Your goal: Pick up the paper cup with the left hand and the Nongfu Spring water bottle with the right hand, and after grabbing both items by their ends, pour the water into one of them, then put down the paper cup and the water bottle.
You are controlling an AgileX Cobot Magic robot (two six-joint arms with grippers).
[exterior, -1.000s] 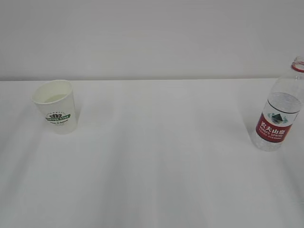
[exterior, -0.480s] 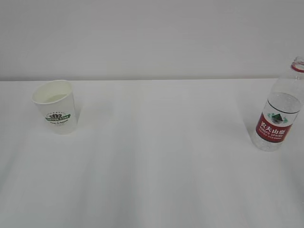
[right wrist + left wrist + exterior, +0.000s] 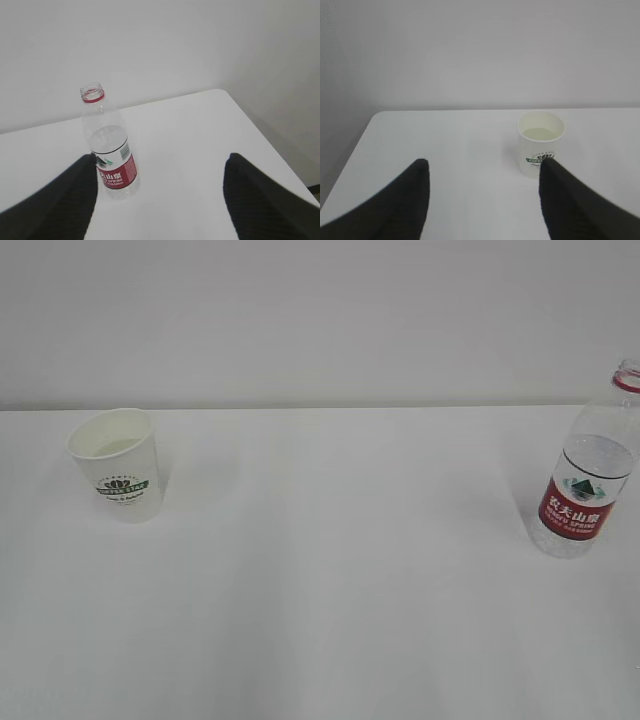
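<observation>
Two wide-open grippers, nothing held yet.
Small white paper cup (image 3: pixel 541 143) sits right of centre before left gripper (image 3: pixel 482 200); clear red-labelled bottle (image 3: pixel 107 144) sits left before right gripper (image 3: pixel 160 192).

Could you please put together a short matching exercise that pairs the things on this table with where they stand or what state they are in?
Things:
1. paper cup
2. Nongfu Spring water bottle
3. left gripper
4. table

States:
A. uncapped, upright at the right edge of the exterior view
B. white, bearing both containers
C. open, empty, short of the cup
D. upright at the left, some liquid inside

Pairs: 1-D, 2-A, 3-C, 4-B
</observation>
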